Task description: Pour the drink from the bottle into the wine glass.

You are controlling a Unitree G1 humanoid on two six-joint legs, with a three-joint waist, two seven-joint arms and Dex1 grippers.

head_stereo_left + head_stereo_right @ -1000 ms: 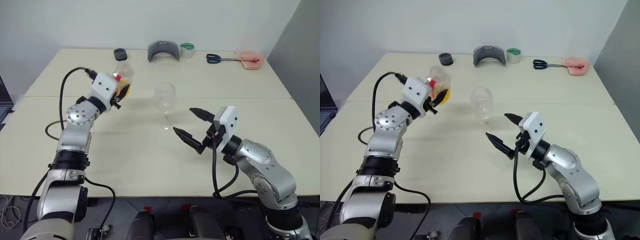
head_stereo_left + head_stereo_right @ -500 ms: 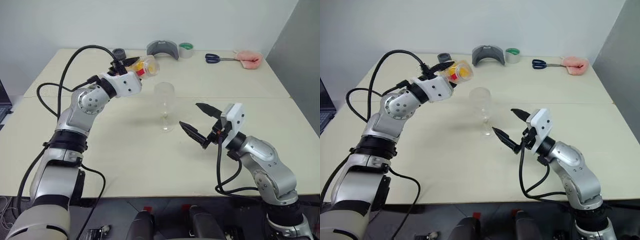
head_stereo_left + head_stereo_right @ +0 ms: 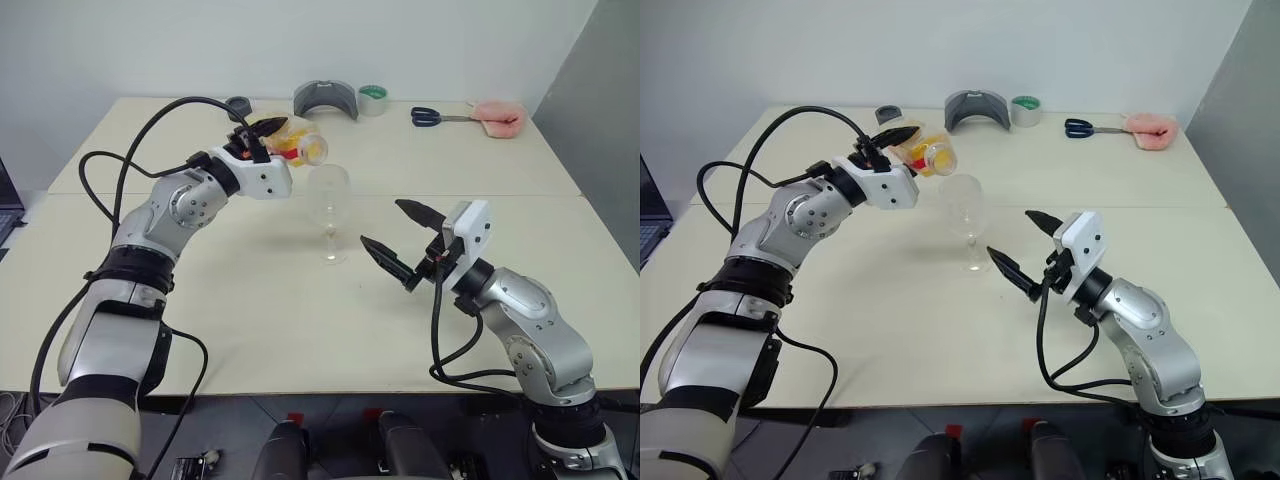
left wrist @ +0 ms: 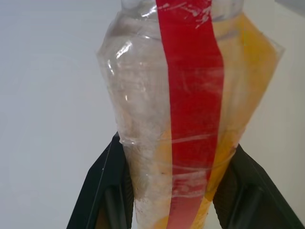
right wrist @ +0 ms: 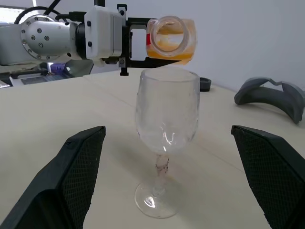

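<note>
Nearest to me, my right claw [image 3: 397,238] hangs released above the pale beige counter [image 3: 250,320], its two black fingers spread wide and aimed at the glass from the right. Just beyond it, near the middle of the counter, the clear stemmed wine glass [image 3: 330,207] stands upright on its round foot, its bowl looking empty. Above and just left of its rim, my left claw [image 3: 902,142] is clenched on the small clear plastic bottle with a red label strip [image 3: 928,155]. The bottle is tipped on its side, open mouth facing the glass, with orange-yellow drink [image 5: 172,51] pooled along its lower wall. Along the far edge lie a dark round cap [image 3: 238,104], a grey curved holder [image 3: 325,99], a green tape roll [image 3: 373,98], blue-handled scissors [image 3: 432,117] and a pink object [image 3: 497,116].
</note>
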